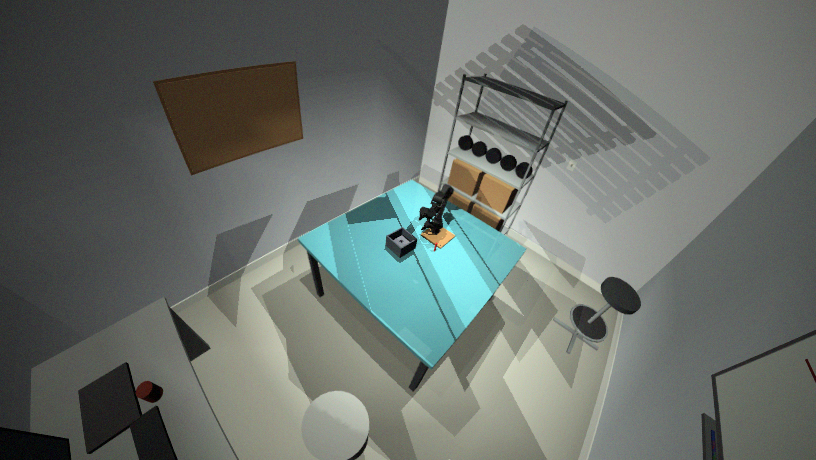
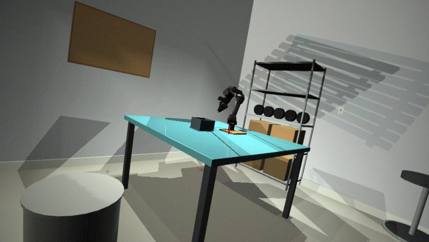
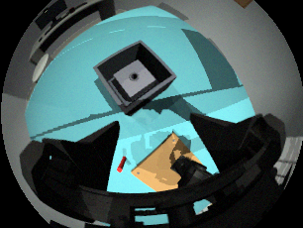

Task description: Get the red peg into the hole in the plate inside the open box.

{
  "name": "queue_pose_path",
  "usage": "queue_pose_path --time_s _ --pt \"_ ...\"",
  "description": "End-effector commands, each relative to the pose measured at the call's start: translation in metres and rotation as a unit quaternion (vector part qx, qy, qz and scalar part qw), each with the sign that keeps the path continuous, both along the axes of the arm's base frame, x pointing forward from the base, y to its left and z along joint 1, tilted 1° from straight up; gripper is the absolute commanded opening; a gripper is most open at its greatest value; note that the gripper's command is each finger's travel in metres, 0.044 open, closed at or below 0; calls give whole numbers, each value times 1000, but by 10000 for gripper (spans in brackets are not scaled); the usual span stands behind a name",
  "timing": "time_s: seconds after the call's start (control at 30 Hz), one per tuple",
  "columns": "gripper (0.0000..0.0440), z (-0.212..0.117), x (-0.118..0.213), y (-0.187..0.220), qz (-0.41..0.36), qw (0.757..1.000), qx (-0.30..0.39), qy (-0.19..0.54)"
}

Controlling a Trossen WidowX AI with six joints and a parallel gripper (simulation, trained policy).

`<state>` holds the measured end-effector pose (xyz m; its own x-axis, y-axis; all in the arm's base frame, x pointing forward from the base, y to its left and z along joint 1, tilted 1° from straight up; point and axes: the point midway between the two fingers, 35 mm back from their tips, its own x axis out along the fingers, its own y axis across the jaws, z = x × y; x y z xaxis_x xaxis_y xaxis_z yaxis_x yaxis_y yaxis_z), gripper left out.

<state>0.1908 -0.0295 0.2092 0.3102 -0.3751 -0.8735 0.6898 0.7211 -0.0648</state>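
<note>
The red peg (image 1: 435, 247) (image 2: 229, 129) (image 3: 121, 164) stands upright on the table, just beside the orange board under the arm's base. The dark open box (image 1: 393, 248) (image 2: 197, 124) (image 3: 158, 58) stands to its left in the top and exterior views. In the wrist view, a pale grey plate (image 3: 145, 85) with a dark round hole near its middle lies at the bottom of the box. My gripper (image 1: 423, 215) (image 2: 219, 110) (image 3: 155, 120) is open and empty. It hangs high above the table, tilted downward, well clear of peg and box.
The orange board (image 1: 445, 238) (image 2: 240, 132) (image 3: 153, 171) lies under the arm's base, close to the peg. The turquoise table (image 1: 394, 285) (image 2: 180, 137) (image 3: 59, 99) carries all of these. A metal shelf (image 1: 502, 130) (image 2: 282, 93) with cardboard boxes stands behind the arm.
</note>
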Motion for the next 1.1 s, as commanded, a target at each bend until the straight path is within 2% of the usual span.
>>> queue_pose_path --time_s 0.0,0.43,0.9,0.97,1.07 --pt "440 -18 0 26 4 999 34 21" --pt "440 -79 -6 88 -40 990 117 66" --pt "438 -148 0 119 -82 979 178 48" --pt "430 -155 0 121 -87 978 185 46" --pt "378 -163 -2 123 -99 975 193 48"
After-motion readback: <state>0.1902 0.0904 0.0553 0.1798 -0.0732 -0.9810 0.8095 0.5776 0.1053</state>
